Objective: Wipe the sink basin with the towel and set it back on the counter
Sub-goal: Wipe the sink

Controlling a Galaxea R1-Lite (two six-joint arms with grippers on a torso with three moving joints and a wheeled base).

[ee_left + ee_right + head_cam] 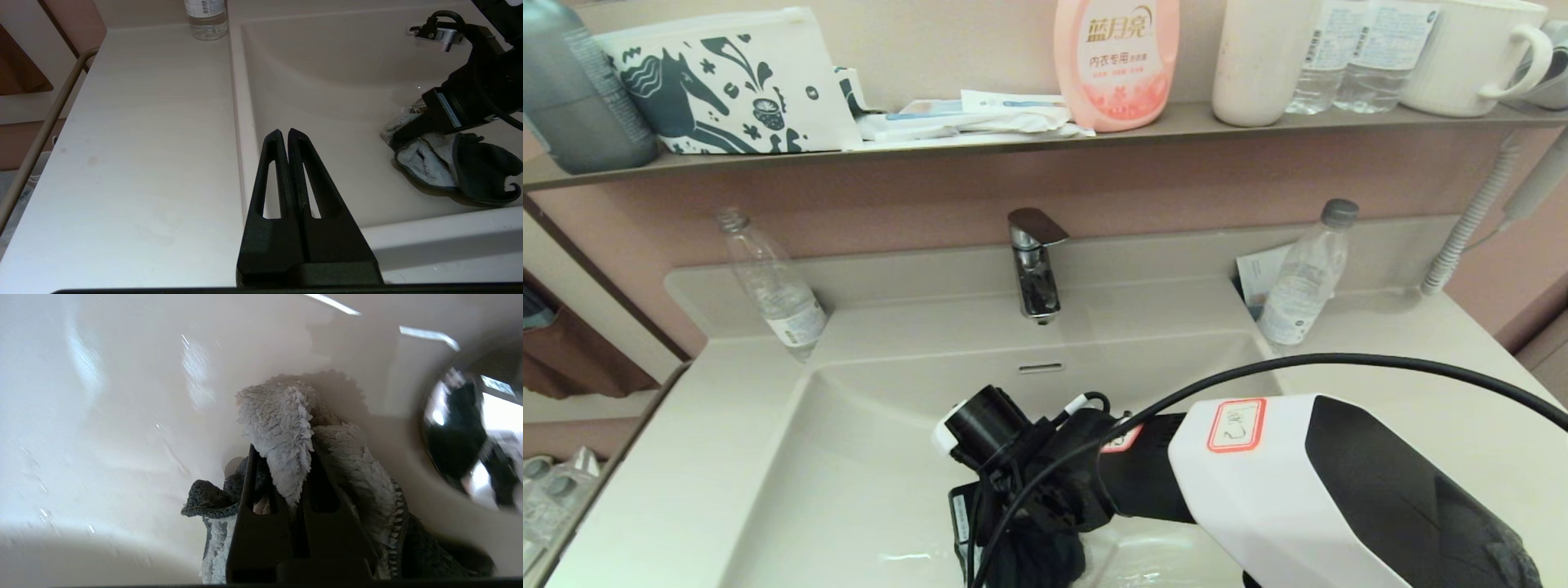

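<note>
My right gripper is down in the sink basin, shut on the towel. The towel's fluffy pale grey-blue face sticks out between the fingers, and its dark grey face bunches on the basin floor. In the head view the towel shows as a dark bunch under the right wrist. The chrome drain plug lies just beside the towel. My left gripper is shut and empty, hanging over the basin's left rim beside the counter.
A chrome faucet stands at the basin's back, above the overflow slot. Clear plastic bottles stand on the counter at both back corners. The shelf above carries a pink detergent bottle, a pouch, cups and papers.
</note>
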